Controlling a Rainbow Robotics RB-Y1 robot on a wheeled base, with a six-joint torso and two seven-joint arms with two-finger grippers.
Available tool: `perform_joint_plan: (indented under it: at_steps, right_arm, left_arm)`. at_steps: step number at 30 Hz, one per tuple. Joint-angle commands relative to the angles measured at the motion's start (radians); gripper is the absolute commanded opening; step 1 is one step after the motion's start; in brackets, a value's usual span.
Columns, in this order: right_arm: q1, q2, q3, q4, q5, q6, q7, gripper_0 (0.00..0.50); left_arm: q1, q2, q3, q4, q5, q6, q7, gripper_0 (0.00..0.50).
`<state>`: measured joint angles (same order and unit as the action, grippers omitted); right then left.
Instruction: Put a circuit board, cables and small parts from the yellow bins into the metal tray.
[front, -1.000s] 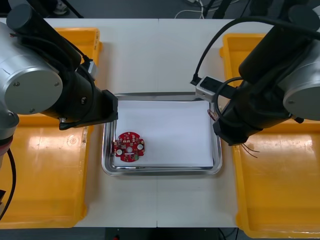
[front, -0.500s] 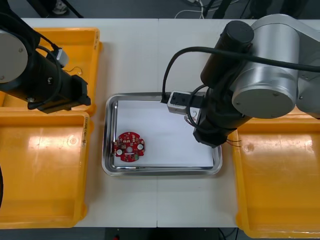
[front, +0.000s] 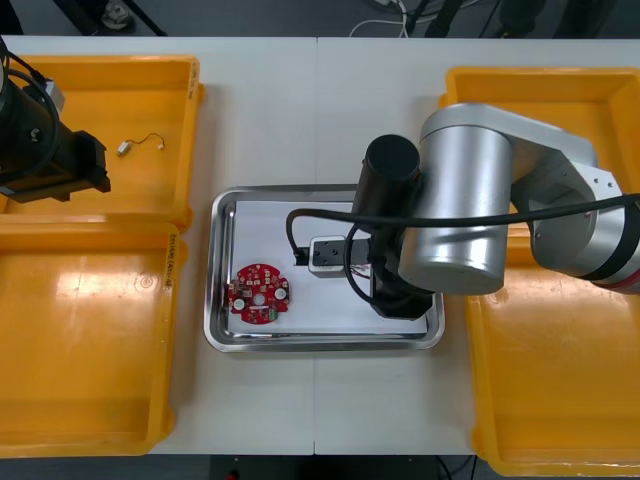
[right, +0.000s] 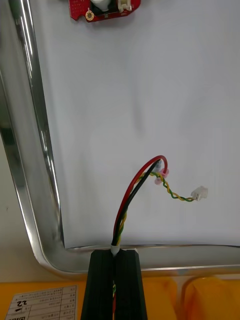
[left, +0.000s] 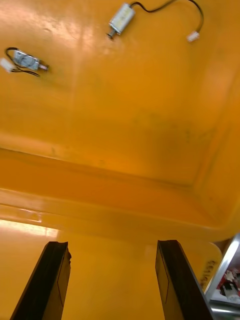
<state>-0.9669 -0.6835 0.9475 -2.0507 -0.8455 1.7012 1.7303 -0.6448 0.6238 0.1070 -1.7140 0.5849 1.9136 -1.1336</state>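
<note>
1. Red circuit board (front: 258, 294) is lying in the metal tray (front: 320, 342): that part looks done.
2. Right gripper (right: 116, 255) is clamping a red and yellow cable (right: 131, 197), dangling it above the tray's white floor.
3. Left gripper (left: 112, 244), fingers spread and empty, is hovering over a yellow bin (left: 150, 125) of small metal parts (left: 121, 18), none delivered.
4. Front view: the right arm is hiding its gripper.

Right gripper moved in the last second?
Yes. The right gripper, jaws shut on the red and yellow cable, has gone from the metal tray's right rim to over its white inside, nearer the red circuit board.
</note>
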Motion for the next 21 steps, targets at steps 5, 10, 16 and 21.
perform_joint_plan:
  at_steps: [5,10,16,21]
  right_arm:
    - [-0.041,0.042,0.122,0.030,0.098,-0.055,0.011,0.000]
    - [-0.035,0.075,0.123,0.090,0.098,-0.064,0.014,0.000]
    - [-0.016,0.110,0.129,0.121,0.143,-0.075,0.009,0.000]
    - [0.007,0.116,0.146,0.119,0.174,-0.097,0.006,0.000]
  left_arm:
    - [-0.131,0.044,0.046,0.162,-0.094,0.006,-0.261,0.500]
    - [-0.167,0.045,0.071,0.247,-0.116,0.006,-0.331,0.500]
    - [-0.204,0.045,0.076,0.332,-0.152,-0.007,-0.391,0.500]
    - [-0.219,0.045,0.076,0.393,-0.152,-0.099,-0.408,0.500]
